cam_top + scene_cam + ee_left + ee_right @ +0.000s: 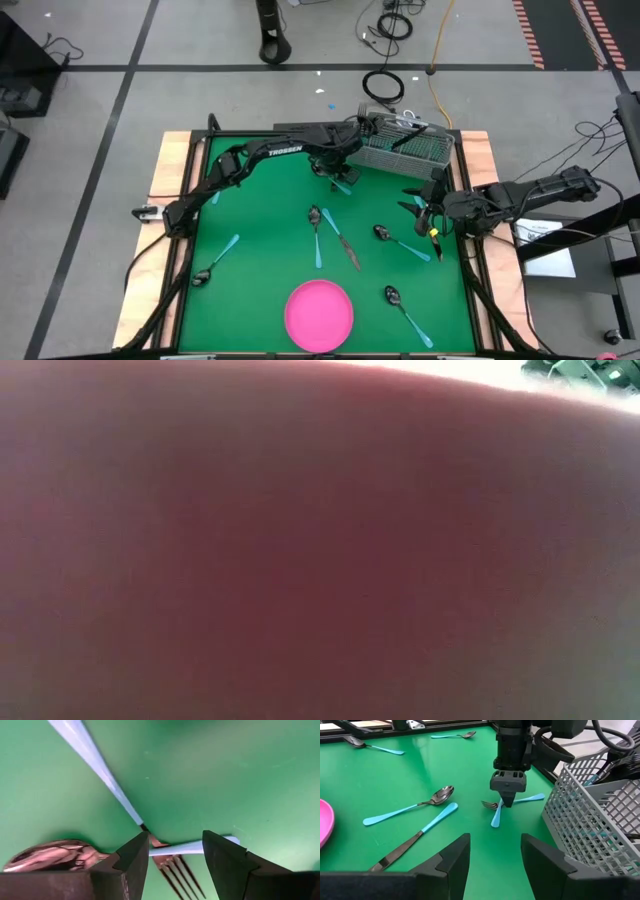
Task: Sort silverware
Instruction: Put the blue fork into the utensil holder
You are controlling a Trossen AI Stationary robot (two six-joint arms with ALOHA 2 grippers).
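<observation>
The silverware lies scattered on the green mat: spoons point(215, 262) point(316, 235) point(400, 240) point(408, 312) and a knife point(342, 242), all with light-blue handles. At the far middle a spoon point(50, 856) lies crossed over a fork point(100, 765). My left gripper point(175, 836) point(507, 802) points down over that crossing, open. The spoon's handle point(190, 848) runs through the gap between its fingers, and the fork's tines point(182, 875) show below it. I cannot see the fingers touch either one. My right gripper point(495, 837) point(420, 205) hangs open at the table's right, holding nothing.
A grey wire-mesh basket point(405, 145) stands at the far right, close beside my left gripper, with utensils in it. A round pink plate point(319, 313) sits at the near edge. It fills the low view as a pink blur, with only the basket's corner point(590, 375) showing.
</observation>
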